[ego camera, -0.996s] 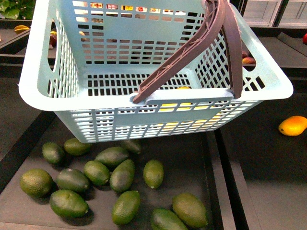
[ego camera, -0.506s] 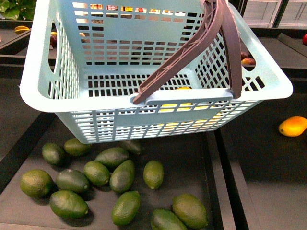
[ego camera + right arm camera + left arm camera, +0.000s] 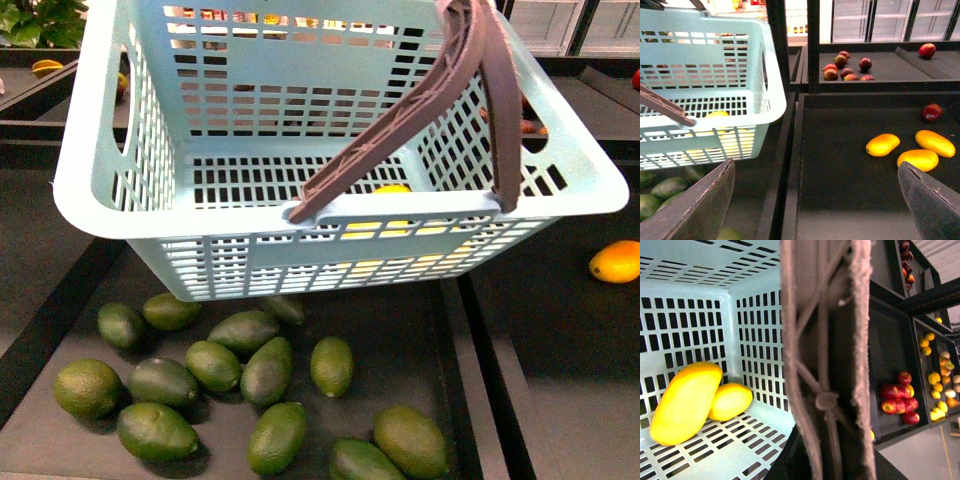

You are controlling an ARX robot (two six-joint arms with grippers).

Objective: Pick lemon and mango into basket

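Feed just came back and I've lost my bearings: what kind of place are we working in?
Most likely a shop's produce section. Dark display trays hold sorted fruit: green fruits in one, mangoes in the next, red apples farther off. A turquoise shopping basket hangs over them, and glass-door cabinets stand behind.

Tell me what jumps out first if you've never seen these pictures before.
The big turquoise basket fills the upper front view, its brown handle folded across it. Inside, in a corner of the slotted floor, a mango lies against a smaller yellow fruit. Dark green fruits are scattered across the black bin below the basket.
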